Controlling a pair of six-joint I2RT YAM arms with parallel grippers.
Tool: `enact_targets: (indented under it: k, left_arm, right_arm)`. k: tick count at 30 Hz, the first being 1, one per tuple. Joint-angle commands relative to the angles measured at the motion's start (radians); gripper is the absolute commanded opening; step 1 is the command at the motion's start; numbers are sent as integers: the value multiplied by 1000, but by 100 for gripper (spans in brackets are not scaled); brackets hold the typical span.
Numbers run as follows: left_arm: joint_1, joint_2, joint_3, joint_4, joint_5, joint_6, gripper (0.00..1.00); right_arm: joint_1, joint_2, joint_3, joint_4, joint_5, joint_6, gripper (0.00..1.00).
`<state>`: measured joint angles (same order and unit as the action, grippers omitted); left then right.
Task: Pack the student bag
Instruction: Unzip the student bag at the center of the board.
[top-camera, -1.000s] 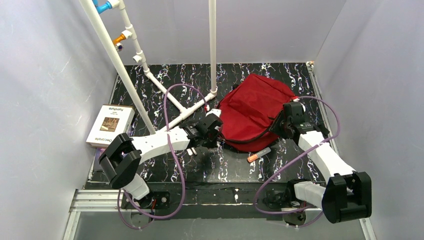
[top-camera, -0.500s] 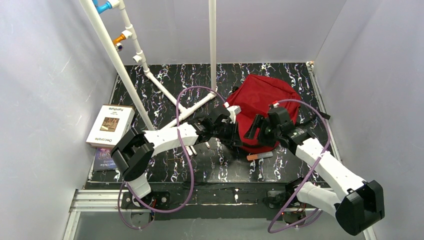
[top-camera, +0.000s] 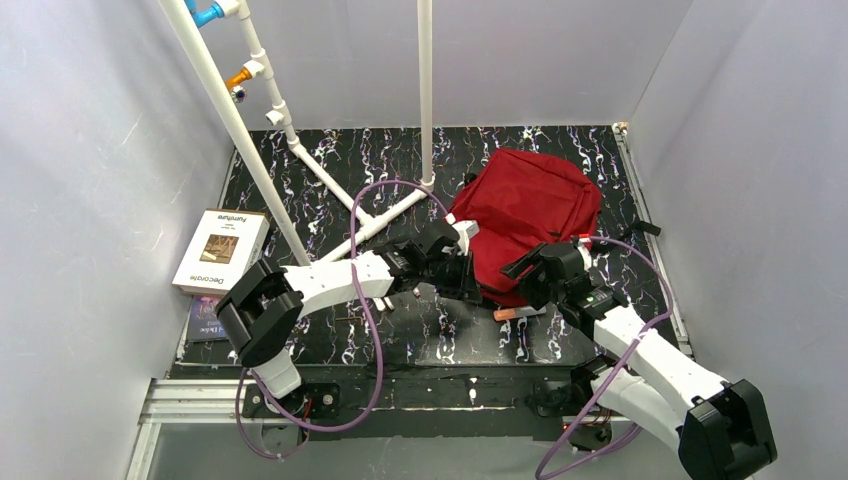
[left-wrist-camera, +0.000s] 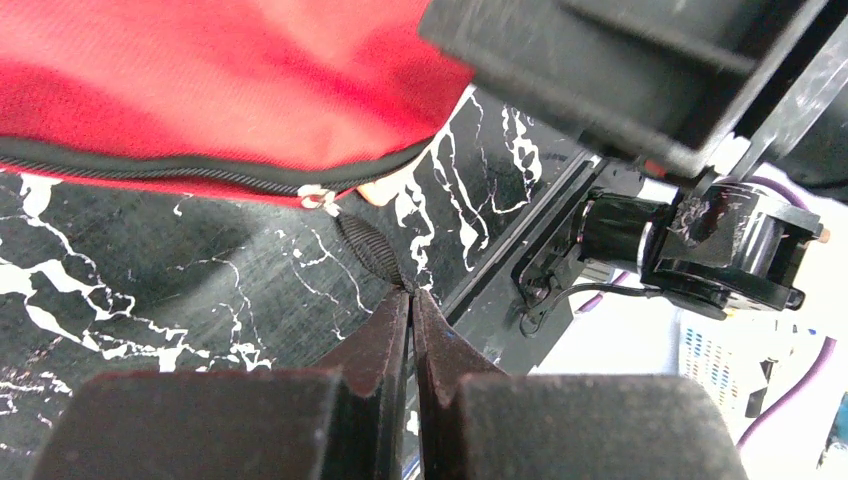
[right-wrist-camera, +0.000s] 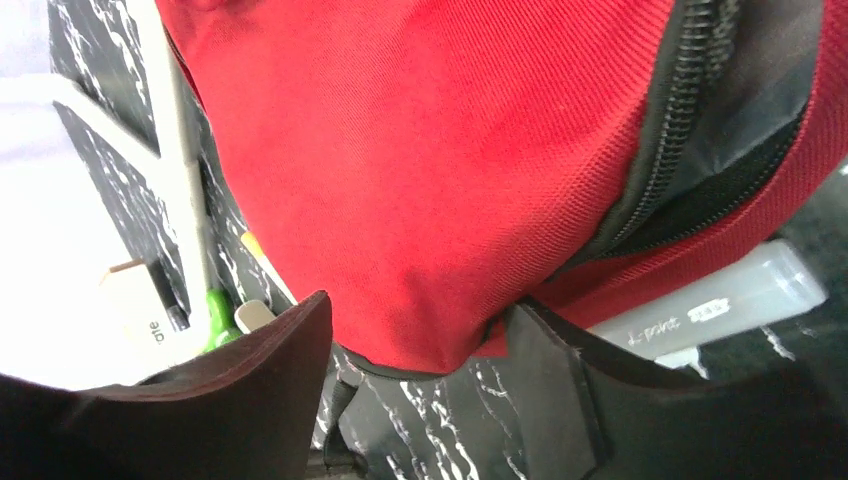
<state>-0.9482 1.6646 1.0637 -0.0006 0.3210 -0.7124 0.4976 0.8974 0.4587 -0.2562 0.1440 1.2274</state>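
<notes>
The dark-red student bag lies at the table's right middle, its near edge between both grippers. In the left wrist view my left gripper is shut on the end of the bag's ribbed black zip pull, which hangs from the dark zip just above the table. My left gripper sits at the bag's near-left edge. My right gripper is open, its jaws on either side of the bag's lower corner. It is at the bag's near edge. A grey marker lies partly under the bag.
The grey marker's orange tip shows just in front of the bag. A white book and a blue one lie at the left edge. A white pipe frame crosses the back left. More pens show beside the bag.
My left arm moved right with the zip pull. My right arm swung from the bag's right side round to its near edge. The bag shifted and bunched up.
</notes>
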Motion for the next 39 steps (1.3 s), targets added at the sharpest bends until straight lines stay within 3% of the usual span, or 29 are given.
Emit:
enact_targets:
  k: [1,3,6,8,9,10,12,15,18,22,25,35,39]
  left_arm:
    - [-6,-74,-13,-59,-28,39,0]
    - [-6,-76,-10,-62,-11,48,0]
    - [-15,-83,-5,-60,-1,65,0]
    - [-18,-88,-9,-69,-18,70,0]
    - [-18,-92,-10,-79,-30,72,0]
    - [-18,-95,-9,-101,-56,83,0]
    - [-17,-110,0,-197,-200,93,0]
    - [8,-87,49,-413,-535,47,0]
    - [74,-26,118,-556,-642,5,0]
    - [153,31,168,-546,-666,58,0]
    - [175,80,235,-526,-759,122,0]
    - [194,322,618,-496,-811,418,0]
    - [198,366,689,-443,-712,527,0]
  right_arm:
    - [-27,-23,-11,73,105,5,75]
    - [-26,-16,-12,86,48,9,71]
    - [-27,8,-21,78,83,4,50]
    - [-30,10,-15,78,118,-27,28]
    - [-30,7,-9,89,129,-55,9]
    - [-30,5,4,79,144,-84,1]
    - [-30,6,64,-12,208,-163,1]
    - [-30,29,176,-187,371,-267,1]
    - [-35,42,215,-289,496,-324,1]
    - [-40,-41,160,-243,424,-350,1]
    - [-40,-77,133,-242,379,-383,1]
    - [-41,-166,109,-142,165,-498,1]
    - [-42,-206,66,-19,28,-536,1]
